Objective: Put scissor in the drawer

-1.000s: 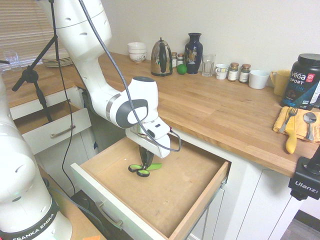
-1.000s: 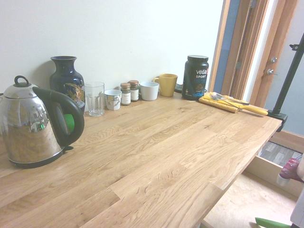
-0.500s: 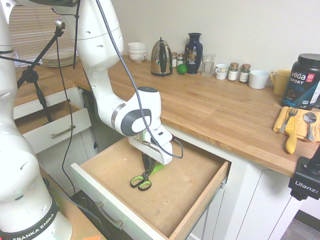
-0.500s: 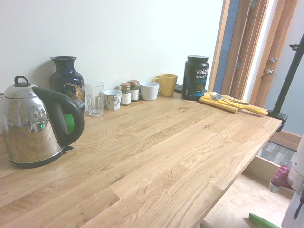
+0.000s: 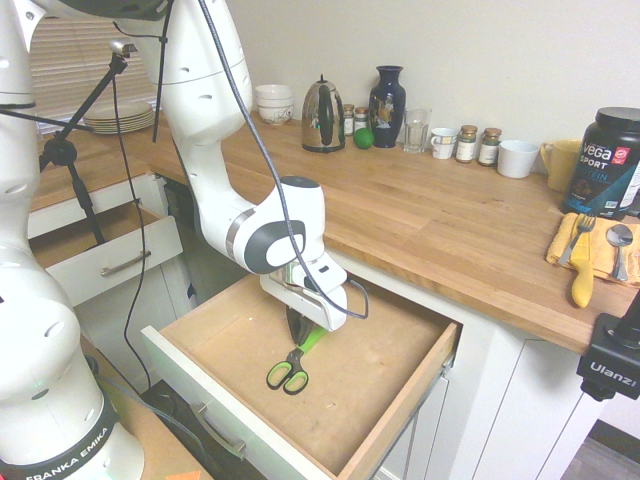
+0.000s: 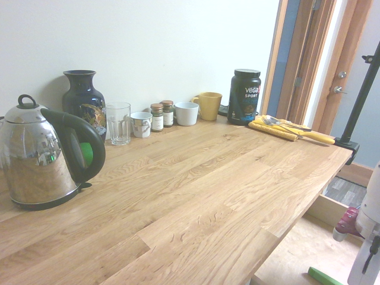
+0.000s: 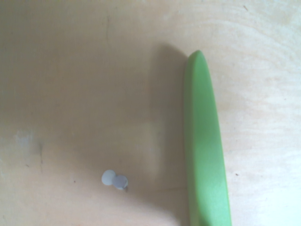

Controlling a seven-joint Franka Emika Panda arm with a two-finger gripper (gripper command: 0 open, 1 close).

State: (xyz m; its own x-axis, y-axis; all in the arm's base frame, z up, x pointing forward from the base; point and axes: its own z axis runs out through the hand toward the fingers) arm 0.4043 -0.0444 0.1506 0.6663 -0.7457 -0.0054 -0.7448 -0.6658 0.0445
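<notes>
My gripper (image 5: 297,335) is clamped on the scissor (image 5: 291,368) at lower centre, low over the drawer (image 5: 385,395); I judge a gentle release best.

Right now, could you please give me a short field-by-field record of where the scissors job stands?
gripper: shut on the scissor, pointing down into the drawer
scissor: handle loops at or just above the wooden bottom, green blade cover slanting up to the fingers
drawer: pulled open, bare wooden bottom
other contents: a small pale push pin beside the blade cover, wrist view only
smaller drawer: partly open
step left: release not yet done
</notes>
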